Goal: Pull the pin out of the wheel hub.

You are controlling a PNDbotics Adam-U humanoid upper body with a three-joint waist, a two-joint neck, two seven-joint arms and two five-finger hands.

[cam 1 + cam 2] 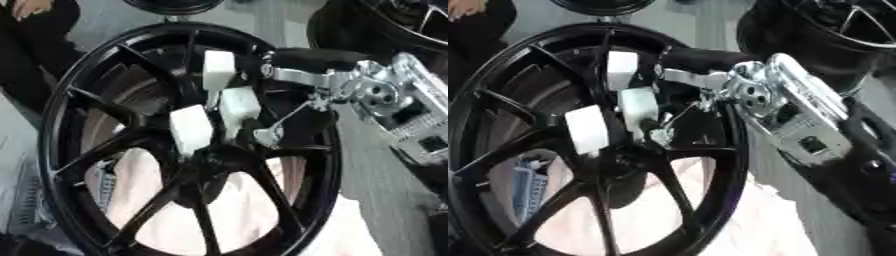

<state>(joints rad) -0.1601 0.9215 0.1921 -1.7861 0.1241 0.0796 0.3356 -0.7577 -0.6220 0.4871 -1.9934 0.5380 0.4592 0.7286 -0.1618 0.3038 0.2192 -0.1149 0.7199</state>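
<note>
A black spoked wheel (87,85) fills both views, its hub (199,167) low in the middle. My right hand (302,60) comes in from the right on a silver wrist and reaches across the spokes. Its black and silver fingers (238,106) point down-left; the lowest of the white blocks on the wheel ends just above the hub. The thumb tip (268,135) stands apart to the right of them. I cannot make out the pin, and a white block shows between finger and thumb. My left hand is out of sight.
A second black wheel (842,25) stands at the upper right and another rim (175,5) at the top edge. Pale cloth (254,210) lies under the wheel. A person's dark sleeve (35,45) is at the upper left.
</note>
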